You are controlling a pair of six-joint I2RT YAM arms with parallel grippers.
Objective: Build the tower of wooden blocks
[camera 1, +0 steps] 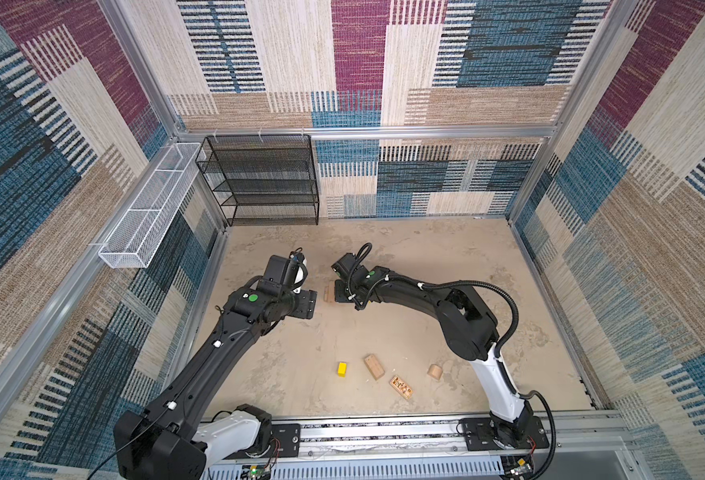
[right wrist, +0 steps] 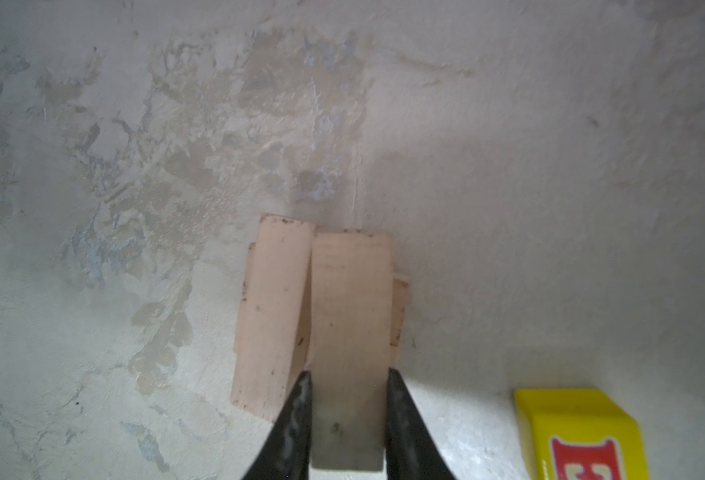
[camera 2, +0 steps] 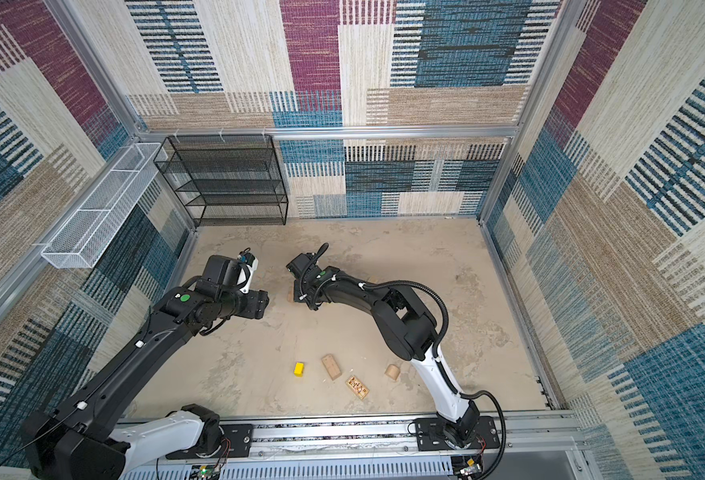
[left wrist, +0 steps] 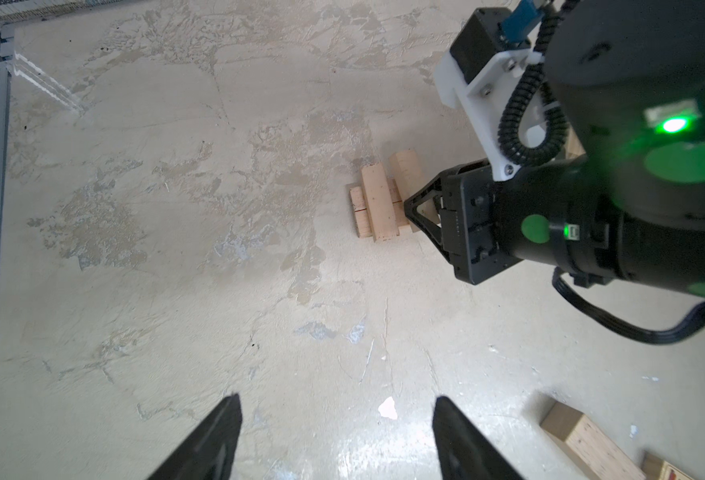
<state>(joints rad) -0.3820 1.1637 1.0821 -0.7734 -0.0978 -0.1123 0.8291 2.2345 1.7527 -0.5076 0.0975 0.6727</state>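
The tower (left wrist: 378,203) is a low pile of tan wood blocks, with one oblong lying across the flat base pieces. In both top views only its left edge (camera 1: 326,293) (camera 2: 289,296) shows beside the right wrist. My right gripper (right wrist: 347,374) is shut on a tan oblong block (right wrist: 348,299), held over the pile alongside the upper oblong (right wrist: 272,316). My left gripper (left wrist: 337,400) hangs open and empty, left of the tower (camera 1: 307,305). Nearer the front lie a yellow block (camera 1: 342,369), a tan oblong (camera 1: 374,366), a dark-patterned block (camera 1: 401,387) and a rounded tan piece (camera 1: 435,372).
A yellow block with a red letter (right wrist: 579,432) sits close beside the tower, hidden under the right arm in both top views. A black mesh shelf (camera 1: 259,178) stands at the back left. A white wire basket (camera 1: 147,208) hangs on the left wall.
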